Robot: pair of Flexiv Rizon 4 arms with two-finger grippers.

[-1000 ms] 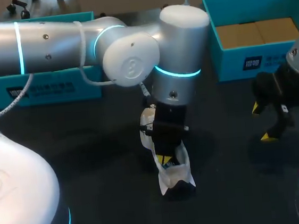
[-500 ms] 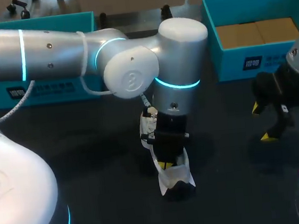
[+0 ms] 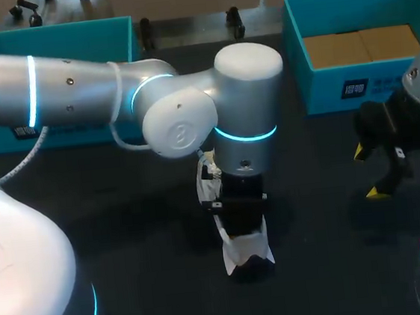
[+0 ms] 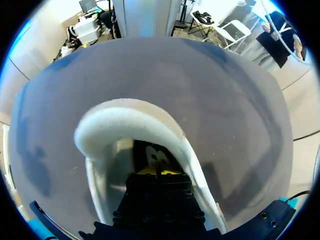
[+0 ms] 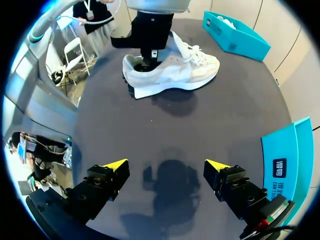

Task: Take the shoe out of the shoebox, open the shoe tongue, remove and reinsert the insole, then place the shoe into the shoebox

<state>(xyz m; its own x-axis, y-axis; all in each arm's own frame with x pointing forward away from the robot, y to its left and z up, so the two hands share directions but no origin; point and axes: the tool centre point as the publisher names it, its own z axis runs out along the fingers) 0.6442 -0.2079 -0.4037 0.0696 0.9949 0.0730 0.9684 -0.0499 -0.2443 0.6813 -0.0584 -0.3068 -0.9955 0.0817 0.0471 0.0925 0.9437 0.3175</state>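
The white shoe [image 3: 248, 253] stands on the dark table, heel towards me; in the right wrist view it [image 5: 175, 72] shows side-on with its laces up. My left gripper [image 4: 159, 171] is down inside the shoe's heel opening, its yellow tips close together and shut; what they touch is hidden. The padded heel collar [image 4: 125, 122] curves around it. From the head view the left wrist [image 3: 239, 207] covers the shoe's opening. My right gripper [image 3: 369, 173] hangs open over bare table at the right, nothing between its fingers [image 5: 165, 165].
A teal shoebox [image 3: 368, 84] with a brown cardboard bottom stands at the back right, close behind my right gripper. A second teal box [image 3: 62, 37] stands at the back left, partly behind my left arm.
My left arm has sunk lower and its gripper has gone deeper into the shoe; its yellow tips no longer show from above. The right arm has not moved.
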